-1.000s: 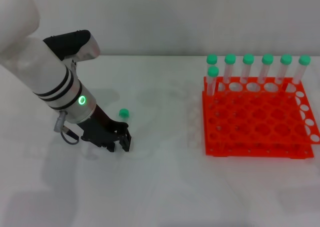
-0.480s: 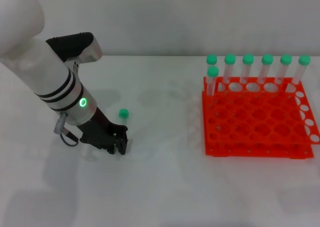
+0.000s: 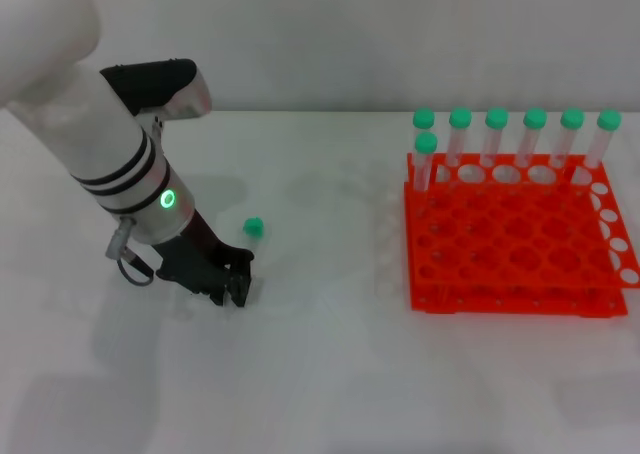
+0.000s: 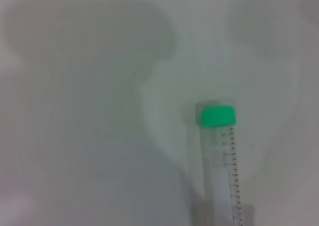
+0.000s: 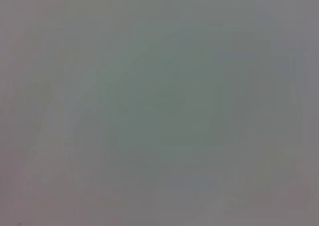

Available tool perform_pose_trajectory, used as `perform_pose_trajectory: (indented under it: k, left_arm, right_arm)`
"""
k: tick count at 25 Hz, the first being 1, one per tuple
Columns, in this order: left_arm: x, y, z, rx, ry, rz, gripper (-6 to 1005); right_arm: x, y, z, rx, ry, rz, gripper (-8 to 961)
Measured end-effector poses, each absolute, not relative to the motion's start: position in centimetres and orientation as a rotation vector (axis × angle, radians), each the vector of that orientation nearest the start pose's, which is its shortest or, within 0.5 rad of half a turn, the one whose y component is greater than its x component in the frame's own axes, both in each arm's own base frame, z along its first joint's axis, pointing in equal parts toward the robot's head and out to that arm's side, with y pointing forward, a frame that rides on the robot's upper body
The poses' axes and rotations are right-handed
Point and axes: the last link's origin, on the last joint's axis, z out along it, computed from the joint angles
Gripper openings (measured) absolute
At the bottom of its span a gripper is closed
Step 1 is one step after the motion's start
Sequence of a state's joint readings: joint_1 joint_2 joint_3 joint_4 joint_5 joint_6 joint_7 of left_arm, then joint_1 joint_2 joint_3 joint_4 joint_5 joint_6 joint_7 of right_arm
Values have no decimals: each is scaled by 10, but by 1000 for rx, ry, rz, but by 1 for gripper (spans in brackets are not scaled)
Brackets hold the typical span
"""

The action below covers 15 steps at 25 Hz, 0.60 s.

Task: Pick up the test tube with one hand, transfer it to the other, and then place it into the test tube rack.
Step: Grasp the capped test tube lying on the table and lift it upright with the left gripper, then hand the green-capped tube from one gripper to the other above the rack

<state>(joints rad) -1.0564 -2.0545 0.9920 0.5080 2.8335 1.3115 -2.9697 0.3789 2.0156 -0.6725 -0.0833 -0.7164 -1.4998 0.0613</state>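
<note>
Test tube (image 3: 250, 242) now in clenched left end effector (image 3: 236, 286), cap about as high as before.

Test tube (image 3: 250, 242): slim clear plastic, green screw cap, printed graduations along its side (legible in the left wrist view (image 4: 219, 156)); lies on the white desk, left of centre. Test tube rack (image 3: 515, 249): orange-red, two-tiered, gridded with round holes; stands well apart at the right.
</note>
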Motion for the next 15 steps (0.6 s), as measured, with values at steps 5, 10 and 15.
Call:
perform_pose_trajectory:
  k: [5,10,15]
  left_arm:
    - [-195,425,-24,-2095,-1652,450,215]
    - [-183,439,0,-2090,-1563,309,213]
    - [-171,444,17,-2136,-1474,159,212]
  right_arm:
    - [350,304,76,-1434,123,627,871]
    - [346,305,73,-1448,116,650,870]
    - [340,304,77,-1456,131,748,870]
